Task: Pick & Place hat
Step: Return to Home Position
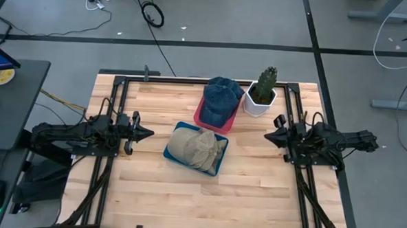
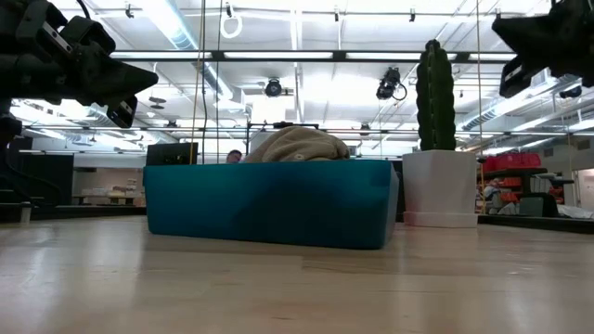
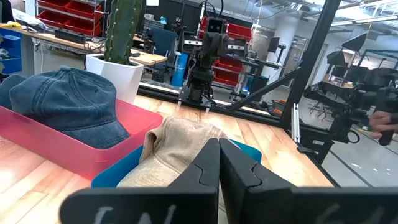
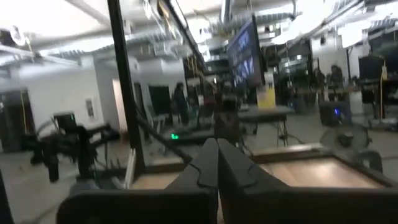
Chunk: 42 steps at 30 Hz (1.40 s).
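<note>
A tan hat point(image 1: 198, 147) lies in a blue tray point(image 1: 215, 167) at the table's middle; it also shows in the low view point(image 2: 295, 145) and the left wrist view point(image 3: 177, 149). A blue denim hat point(image 1: 221, 99) lies in a pink tray point(image 1: 199, 118) behind it. My left gripper point(image 1: 147, 133) is shut and empty, above the table left of the blue tray. My right gripper point(image 1: 268, 137) is shut and empty, right of the trays.
A cactus in a white pot point(image 1: 261, 94) stands at the far right, beside the pink tray. A black frame point(image 1: 191, 81) runs along the table's far edge and sides. Bare wood lies toward the near edge.
</note>
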{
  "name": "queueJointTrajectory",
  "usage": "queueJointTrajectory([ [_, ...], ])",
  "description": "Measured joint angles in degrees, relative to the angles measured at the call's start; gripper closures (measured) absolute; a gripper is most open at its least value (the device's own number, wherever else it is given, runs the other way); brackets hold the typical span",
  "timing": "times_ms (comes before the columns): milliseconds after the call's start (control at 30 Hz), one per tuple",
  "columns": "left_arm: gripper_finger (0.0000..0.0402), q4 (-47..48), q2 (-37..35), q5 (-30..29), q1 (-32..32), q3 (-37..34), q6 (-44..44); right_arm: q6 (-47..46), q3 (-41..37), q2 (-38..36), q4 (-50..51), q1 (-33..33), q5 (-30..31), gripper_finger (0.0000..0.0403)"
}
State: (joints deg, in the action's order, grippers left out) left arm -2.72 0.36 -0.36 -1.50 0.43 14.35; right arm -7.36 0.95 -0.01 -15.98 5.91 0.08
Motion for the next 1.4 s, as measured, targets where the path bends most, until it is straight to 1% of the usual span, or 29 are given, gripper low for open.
queueJointTrajectory([
  [467,0.0399,-0.01,0.00,0.00,0.01,0.00,-0.04,4.07,0.00,0.01,15.31,-0.04,1.35,0.0403],
  [667,0.0399,-0.02,0.00,0.00,0.02,0.00,0.00,6.62,0.00,0.44,15.21,-0.09,1.17,0.0403],
  [900,0.0399,-0.03,0.00,0.00,0.01,0.00,-0.04,4.82,0.00,0.50,14.96,-0.09,2.10,0.0403],
  [967,0.0399,-0.04,-0.02,0.00,0.01,0.00,0.00,6.76,0.00,0.61,14.92,-0.09,2.47,0.0400],
  [1100,0.0399,-0.04,0.00,0.00,0.00,0.00,0.00,13.88,0.00,0.73,14.92,-0.11,2.35,0.0389],
  [1233,0.0399,-0.02,0.00,0.00,0.01,0.00,0.00,14.65,0.00,0.79,14.94,-0.11,1.95,0.0384],
  [1400,0.0399,-0.03,0.00,0.00,0.02,0.00,-0.01,19.97,0.00,2.38,14.95,-0.09,1.82,0.0391],
])
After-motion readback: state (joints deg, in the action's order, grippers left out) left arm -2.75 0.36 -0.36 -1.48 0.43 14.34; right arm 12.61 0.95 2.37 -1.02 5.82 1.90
